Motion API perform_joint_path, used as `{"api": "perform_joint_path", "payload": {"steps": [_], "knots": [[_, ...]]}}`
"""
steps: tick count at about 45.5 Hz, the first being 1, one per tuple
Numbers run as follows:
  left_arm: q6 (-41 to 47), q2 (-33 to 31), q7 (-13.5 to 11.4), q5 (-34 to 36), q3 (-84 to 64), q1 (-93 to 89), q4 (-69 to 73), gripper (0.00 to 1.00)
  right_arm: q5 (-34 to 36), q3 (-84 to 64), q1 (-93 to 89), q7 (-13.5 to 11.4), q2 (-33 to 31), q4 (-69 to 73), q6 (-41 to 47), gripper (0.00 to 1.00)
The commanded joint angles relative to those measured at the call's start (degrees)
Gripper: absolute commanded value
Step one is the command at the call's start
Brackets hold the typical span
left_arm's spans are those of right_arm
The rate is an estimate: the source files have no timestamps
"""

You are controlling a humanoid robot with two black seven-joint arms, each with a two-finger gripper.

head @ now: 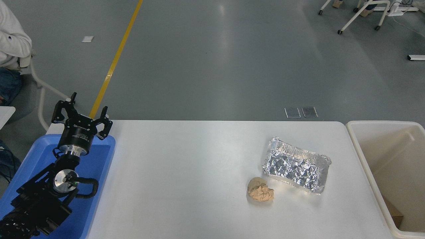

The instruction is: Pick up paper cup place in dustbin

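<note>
The paper cup does not show anywhere in the head view. The dustbin (363, 156) is a large cream-beige bin standing off the table's right edge, and a bit of brown card lies at its bottom. My left gripper (81, 111) is parked at the lower left above the blue tray, open and empty. My right arm and gripper are out of view.
A crinkled silver foil tray (296, 165) lies on the white table (186, 172) at the right. A crumpled tan paper ball (260, 193) lies just in front of it. A shallow blue plastic tray (96, 159) sits at the left edge. A seated person's sleeve (11, 36) shows at the top left.
</note>
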Motion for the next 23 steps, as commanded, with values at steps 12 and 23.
{"api": "perform_joint_path", "payload": {"steps": [12,23], "knots": [[-0.1,0.0,0.0,0.0,0.0,0.0,0.0,0.99,-13.0,-26.4,30.8,0.2,5.9,6.6,10.3,1.0],[-0.1,0.0,0.0,0.0,0.0,0.0,0.0,0.99,-13.3,-32.2,44.5,-0.3,13.9,13.4,24.1,1.0]]}}
